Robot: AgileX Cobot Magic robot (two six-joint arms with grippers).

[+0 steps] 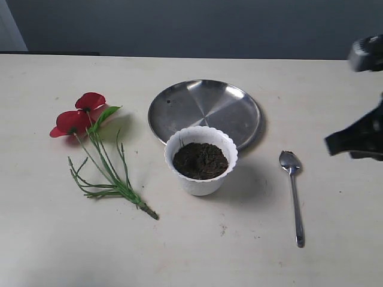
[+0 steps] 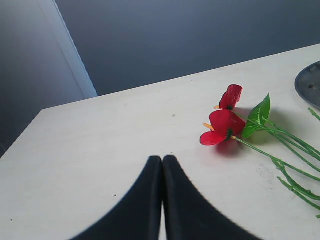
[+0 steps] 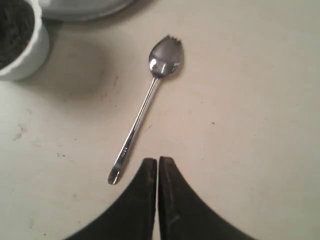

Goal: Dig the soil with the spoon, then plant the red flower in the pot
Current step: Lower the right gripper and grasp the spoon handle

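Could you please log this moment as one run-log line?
spoon: on table, untouched | soil: in pot | red flower: lying flat | jaws: both shut

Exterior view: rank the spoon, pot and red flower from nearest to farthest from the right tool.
1. Spoon, on the right side, closest to the right tool.
2. Pot, in the middle.
3. Red flower, far left.

Cream table, red flower, pot, steel plate, spoon

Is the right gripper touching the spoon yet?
Apart. The right wrist view shows bare table between the shut right gripper and the spoon.
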